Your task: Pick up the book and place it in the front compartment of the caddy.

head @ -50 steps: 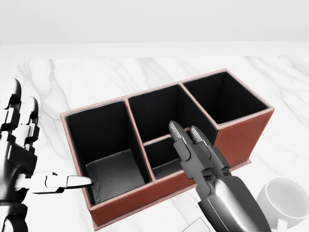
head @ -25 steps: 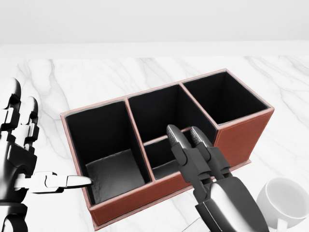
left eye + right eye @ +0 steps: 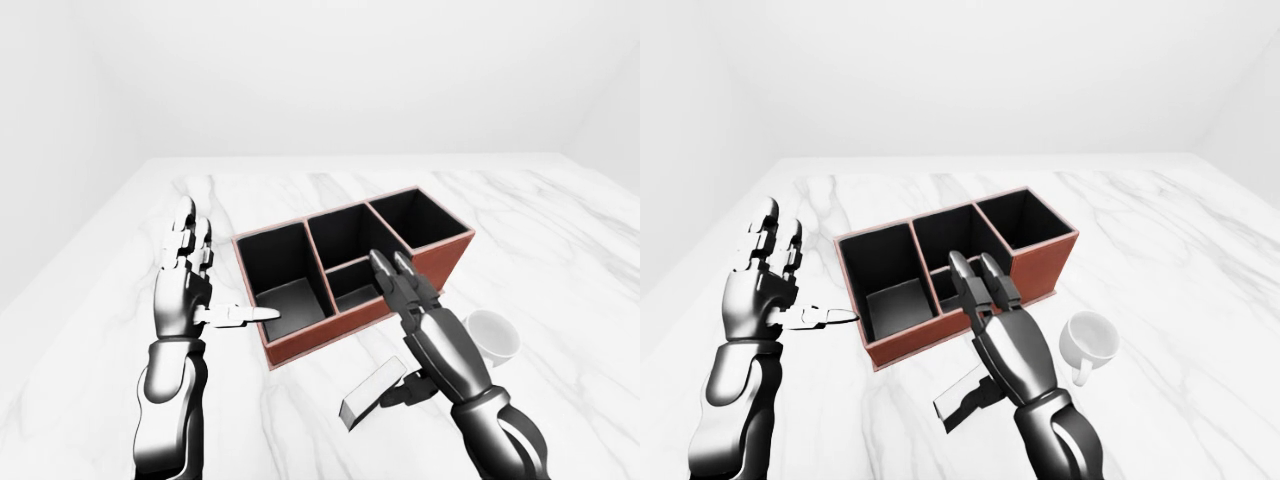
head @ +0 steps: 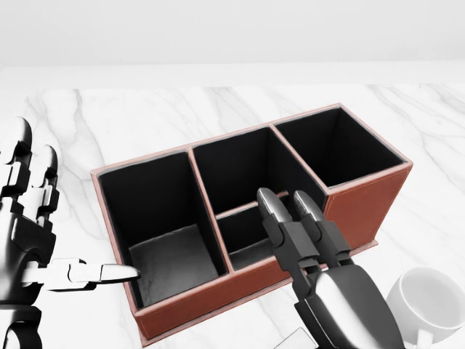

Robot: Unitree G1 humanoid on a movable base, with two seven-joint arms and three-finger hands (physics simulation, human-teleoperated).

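In the left-eye view, the brown caddy (image 3: 352, 275) is seen standing on the white marble desk (image 3: 560, 230), its four black-lined compartments all without contents. The left hand (image 3: 190, 290) is held upright just beside the caddy's left end, released, with fingers spread and the thumb pointing toward the caddy wall. The right hand (image 3: 410, 300) is stretched flat over the caddy's lower wall, fingers straight. The white book (image 3: 372, 392) is seen tilted below the caddy, at the right hand's thumb under the palm; whether it is pinched cannot be told. A white mug (image 3: 493, 336) stands to the right of the right wrist.

In the head view, the right fingers (image 4: 280, 218) are shown lying over the small lower middle compartment, and only a corner of the book appears at the bottom edge.

In the right-eye view, the book (image 3: 962, 393) is shown apart from the caddy, near its lower wall.
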